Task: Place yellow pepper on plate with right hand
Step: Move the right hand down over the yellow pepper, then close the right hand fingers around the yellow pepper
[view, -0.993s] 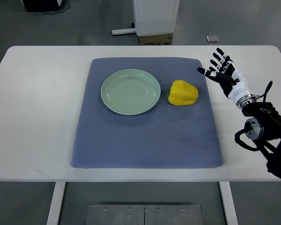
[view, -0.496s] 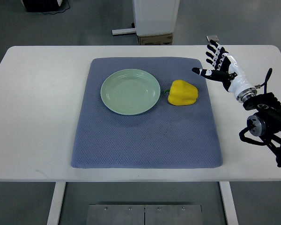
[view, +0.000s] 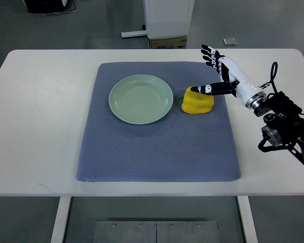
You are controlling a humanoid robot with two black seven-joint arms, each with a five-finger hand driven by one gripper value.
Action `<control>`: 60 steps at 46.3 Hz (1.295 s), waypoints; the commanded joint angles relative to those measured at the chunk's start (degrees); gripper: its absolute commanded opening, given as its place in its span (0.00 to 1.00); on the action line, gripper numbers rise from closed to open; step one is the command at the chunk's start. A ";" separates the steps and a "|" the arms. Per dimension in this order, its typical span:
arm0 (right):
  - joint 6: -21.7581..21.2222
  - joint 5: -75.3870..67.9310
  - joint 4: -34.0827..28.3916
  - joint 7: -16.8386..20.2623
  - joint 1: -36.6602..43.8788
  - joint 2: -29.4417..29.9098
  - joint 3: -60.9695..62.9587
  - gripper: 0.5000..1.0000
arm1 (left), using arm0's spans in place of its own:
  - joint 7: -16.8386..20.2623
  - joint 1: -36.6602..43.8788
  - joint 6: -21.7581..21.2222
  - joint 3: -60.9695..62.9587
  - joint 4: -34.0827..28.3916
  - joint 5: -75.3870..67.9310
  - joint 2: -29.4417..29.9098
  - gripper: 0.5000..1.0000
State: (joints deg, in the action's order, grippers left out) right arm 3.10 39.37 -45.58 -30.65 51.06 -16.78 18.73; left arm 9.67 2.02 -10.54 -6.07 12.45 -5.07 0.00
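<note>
Right hand (view: 221, 74) is shown above the yellow pepper (view: 197, 102), fingers spread and nothing grasped, thumb over the pepper's top; the pepper is seen lying on the blue mat (view: 157, 147), just right of the green plate (view: 141, 98); the white table (view: 40, 121) is seen beneath.

A mat (view: 157, 147) covers the middle of the table (view: 35, 126), with the plate (view: 141, 98) on its upper part, left of centre, and the pepper (view: 197, 101) just right of the plate on the same mat, the two close but apart. My right hand (view: 224, 76) reaches in from the right edge of the frame to the upper right of the pepper, fingers spread toward the top of the frame and my thumb (view: 209, 89) lying over the pepper's upper edge. Beyond the table's far edge, at top centre, a box (view: 167, 42) sits on the floor.
</note>
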 commanded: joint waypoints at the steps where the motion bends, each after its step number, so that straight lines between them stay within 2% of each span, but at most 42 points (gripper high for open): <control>1: 1.29 0.18 0.06 -0.46 1.14 0.00 -3.08 0.99 | 0.09 0.01 0.08 0.00 -0.05 -0.03 0.00 1.00; 12: 4.19 0.18 0.32 -1.96 5.28 0.08 -13.19 0.99 | 0.09 0.01 0.08 0.00 -0.05 -0.03 0.00 1.00; 21: 4.55 0.27 0.58 -1.87 7.39 0.35 -18.11 0.99 | 0.00 0.01 0.08 0.00 0.04 -0.03 0.00 1.00; 37: 5.07 1.59 6.12 -1.96 8.00 2.63 -21.46 0.99 | 0.09 0.01 -0.01 0.00 0.04 0.06 0.00 1.00; 60: 5.16 1.68 10.42 -1.96 7.74 4.83 -24.18 0.99 | 0.09 0.01 0.08 0.00 -0.05 0.06 0.00 1.00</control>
State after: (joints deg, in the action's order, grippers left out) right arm 8.27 41.05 -35.82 -32.62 58.89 -12.19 -5.46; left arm 9.71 2.01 -10.53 -6.07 12.43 -5.02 0.00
